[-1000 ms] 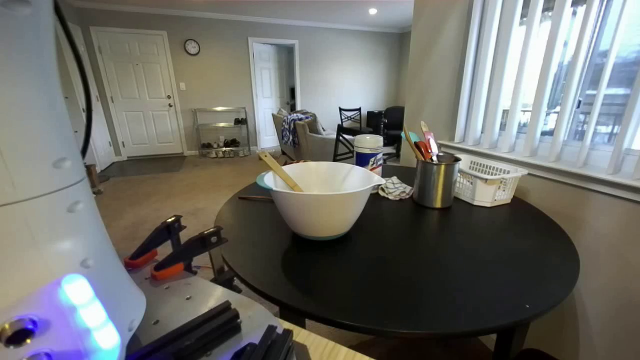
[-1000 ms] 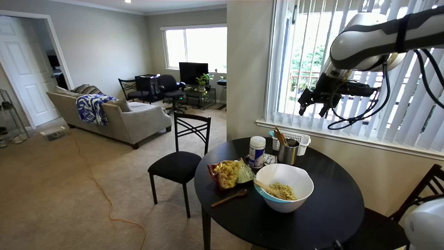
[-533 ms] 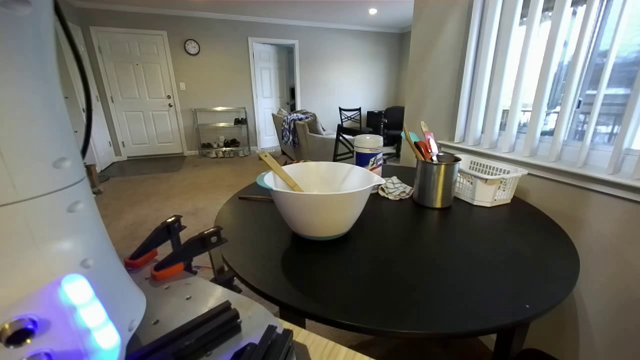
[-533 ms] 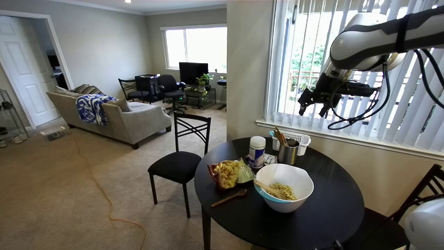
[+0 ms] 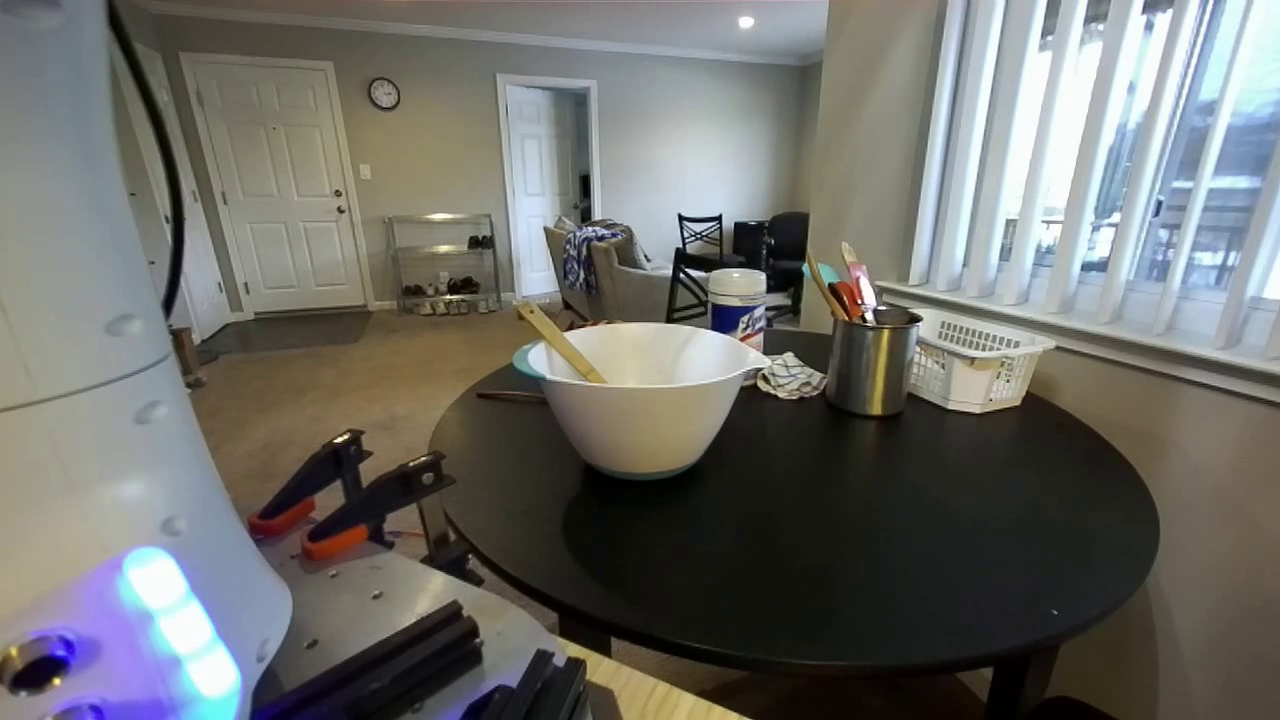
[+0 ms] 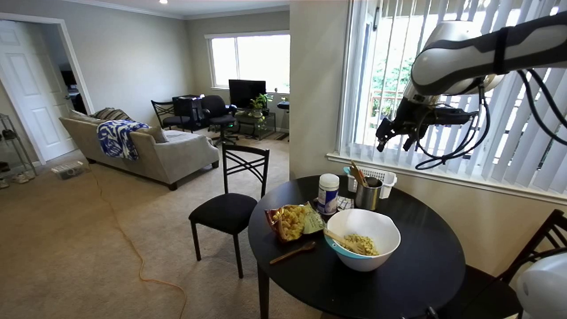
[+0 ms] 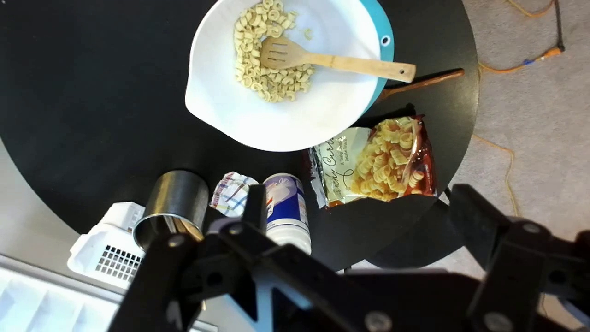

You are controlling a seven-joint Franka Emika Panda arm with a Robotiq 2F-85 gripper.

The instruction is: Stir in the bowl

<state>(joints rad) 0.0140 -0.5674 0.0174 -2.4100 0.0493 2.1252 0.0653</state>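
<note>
**Round black table (image 5: 860, 530): a slotted pale wooden spatula (image 7: 339, 62) rests in a large, deep, glossy white mixing bowl (image 5: 640, 430)**

Beyond the table lie beige carpet (image 6: 66, 257) and, well apart, a beige fabric sofa (image 6: 177, 153). The bowl stands upright on the tabletop, holding a loose heap of small, pale, pasta-like curls (image 7: 279, 90). The spatula leans inside: its head lies in the heap, while its handle crosses the bowl's turquoise lip (image 7: 387, 53) and juts out past it, near a dark brown wooden spoon (image 7: 431, 81) lying on the table.

The black two-fingered gripper (image 7: 359, 203) hangs above the table, apart from the bowl, its jaws spread wide with nothing between them.

The spatula should prove light and stiff, its dry wood giving fair grip. The best hold seems to be the flat handle just inside the rim; pinched at the very tip, it could swivel. In the wrist view the jaws face each other roughly along the handle, so the wrist would probably have to turn to close across its width.

The bowl looks like smooth plastic, slippery and likely light with so little in it. No clamp shows on it, so a hard sideways push might slide or spin it. The curls look firm and should roll aside easily; short, gentle strokes would suit.
</note>
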